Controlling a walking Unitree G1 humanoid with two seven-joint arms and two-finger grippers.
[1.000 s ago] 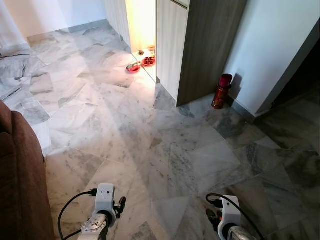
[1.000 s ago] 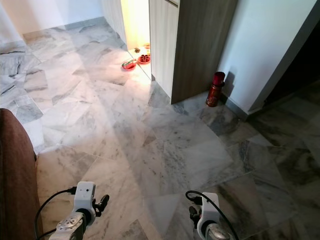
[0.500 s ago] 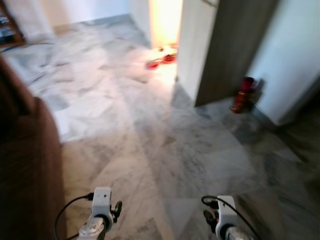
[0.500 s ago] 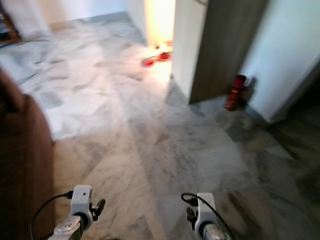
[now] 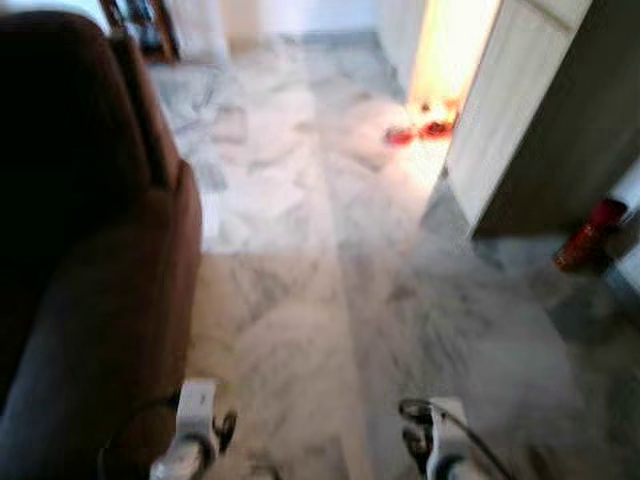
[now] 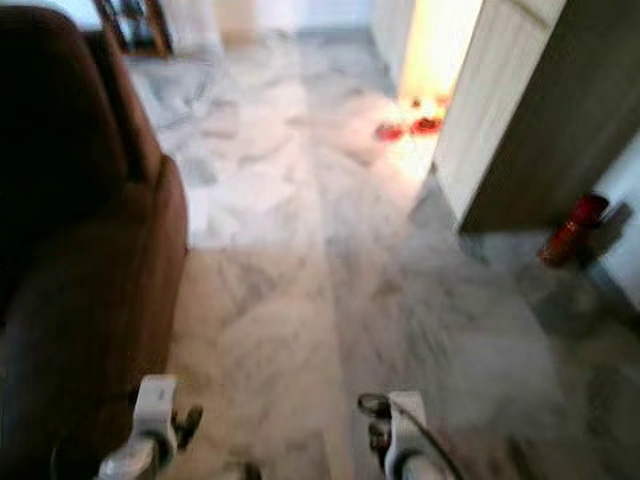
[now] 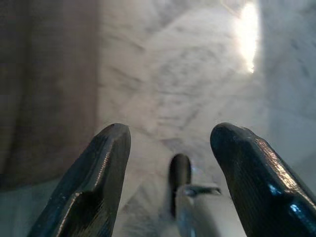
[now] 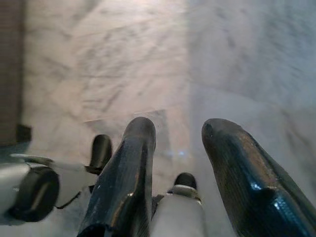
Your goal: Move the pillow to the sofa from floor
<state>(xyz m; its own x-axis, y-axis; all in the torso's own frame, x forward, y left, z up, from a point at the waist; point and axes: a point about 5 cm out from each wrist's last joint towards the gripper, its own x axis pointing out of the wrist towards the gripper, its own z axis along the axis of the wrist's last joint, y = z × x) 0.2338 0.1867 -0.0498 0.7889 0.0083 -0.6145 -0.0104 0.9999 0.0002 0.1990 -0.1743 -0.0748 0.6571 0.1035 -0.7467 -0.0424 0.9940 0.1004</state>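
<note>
brown plush sofa [image 5: 90, 250] beside veined marble floor [image 5: 330, 270]; both grippers' fingers spread, empty.

A wide strip of marble floor [image 5: 330, 300] is lying open ahead, running from the arms toward the lit doorway. The brown sofa [image 5: 90, 260] is walling off the left side, while the wooden cabinet [image 5: 540, 110] and a red cylinder [image 5: 585, 235] beside it are crowding the right. Small red dishes [image 5: 420, 131] are sitting on the floor at the doorway.
</note>
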